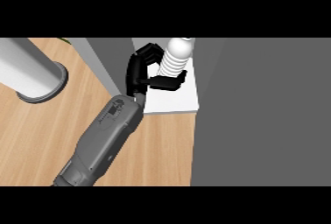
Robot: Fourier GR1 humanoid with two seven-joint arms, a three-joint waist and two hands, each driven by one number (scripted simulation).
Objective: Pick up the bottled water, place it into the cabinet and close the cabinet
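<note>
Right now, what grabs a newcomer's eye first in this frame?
First, the hand at upper centre, its black fingers curled round the ribbed white bottled water, which is held tilted above the white cabinet shelf. Next, the grey forearm slanting up from the lower edge across the wooden counter. A large grey panel fills the right side, and a pale cylinder sits at upper left.

You have one head view only, looking steeply down from above the wooden counter (161, 144), close over the grey forearm (107, 140) rising from the lower edge, facing the cabinet's white shelf (174, 98), no second view.
</note>
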